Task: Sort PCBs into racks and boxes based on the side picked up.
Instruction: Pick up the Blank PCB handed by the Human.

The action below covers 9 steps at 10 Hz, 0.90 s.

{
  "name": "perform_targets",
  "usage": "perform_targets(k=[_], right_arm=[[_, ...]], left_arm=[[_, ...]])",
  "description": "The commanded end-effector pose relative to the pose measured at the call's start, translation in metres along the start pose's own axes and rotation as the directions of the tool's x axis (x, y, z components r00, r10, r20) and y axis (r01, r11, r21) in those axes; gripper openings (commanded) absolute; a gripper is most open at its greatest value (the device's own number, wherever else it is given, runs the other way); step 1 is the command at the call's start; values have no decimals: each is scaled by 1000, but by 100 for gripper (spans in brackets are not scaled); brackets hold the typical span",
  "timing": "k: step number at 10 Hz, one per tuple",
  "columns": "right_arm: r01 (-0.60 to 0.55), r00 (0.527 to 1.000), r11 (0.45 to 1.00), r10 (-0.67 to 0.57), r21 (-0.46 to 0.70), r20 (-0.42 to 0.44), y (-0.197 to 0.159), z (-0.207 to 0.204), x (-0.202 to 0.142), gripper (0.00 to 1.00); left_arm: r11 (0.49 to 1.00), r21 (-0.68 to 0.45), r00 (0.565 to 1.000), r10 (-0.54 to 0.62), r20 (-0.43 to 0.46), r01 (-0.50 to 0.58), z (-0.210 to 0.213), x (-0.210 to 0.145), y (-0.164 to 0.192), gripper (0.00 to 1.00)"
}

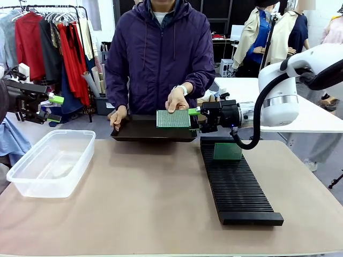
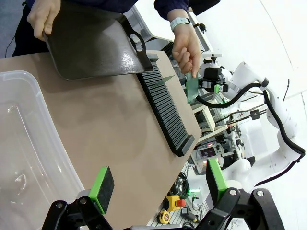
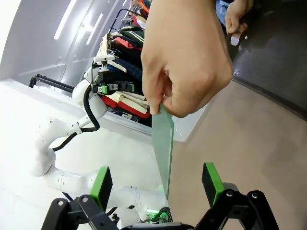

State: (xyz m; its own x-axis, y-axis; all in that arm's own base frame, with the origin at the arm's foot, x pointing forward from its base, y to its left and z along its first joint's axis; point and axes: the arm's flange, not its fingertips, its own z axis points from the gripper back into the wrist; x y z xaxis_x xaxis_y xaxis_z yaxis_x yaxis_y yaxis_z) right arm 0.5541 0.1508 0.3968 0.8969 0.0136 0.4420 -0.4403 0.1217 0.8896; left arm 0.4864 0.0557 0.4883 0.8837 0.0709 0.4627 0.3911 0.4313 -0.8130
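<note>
Right gripper is held wide open, with the offered PCB seen edge-on between its pads, not yet clamped. PCB is pinched at the top by the person's hand, in front of the tray and just beyond the far end of the rack. Step is judged as handover: board presented for pickup. Next, jaws would need closing on the board's near edge before the hand lets go. Rack or box would then be chosen by the face taken; which face that is cannot be told. A second PCB is stood in the rack's far slots. Left gripper is hung open near the box. Tray is steadied by the other hand at the far edge of the tan table. A clothes rail is seen behind.
</note>
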Motion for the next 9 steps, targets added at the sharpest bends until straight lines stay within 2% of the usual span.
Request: perform_targets(k=[1,6,7,8,9], right_arm=[[-35,998,999,35,4,52,-5,-11,10,100],[-35,997,999,34,7,68,-13,-20,21,100],[-34,998,999,34,4,61,-14,-22,22,95],[-31,998,1000,31,3,56,-14,-23,22,83],[-29,998,1000,29,-2,53,-15,-24,23,65]], left_arm=[[1000,-3,1000,-3,2,3,0,0,-1,100],[1000,-3,1000,-3,2,3,0,0,-1,100],[1000,-3,1000,-3,2,3,0,0,-1,100],[1000,-3,1000,-3,2,3,0,0,-1,100],[1000,-3,1000,-3,2,3,0,0,-1,100]])
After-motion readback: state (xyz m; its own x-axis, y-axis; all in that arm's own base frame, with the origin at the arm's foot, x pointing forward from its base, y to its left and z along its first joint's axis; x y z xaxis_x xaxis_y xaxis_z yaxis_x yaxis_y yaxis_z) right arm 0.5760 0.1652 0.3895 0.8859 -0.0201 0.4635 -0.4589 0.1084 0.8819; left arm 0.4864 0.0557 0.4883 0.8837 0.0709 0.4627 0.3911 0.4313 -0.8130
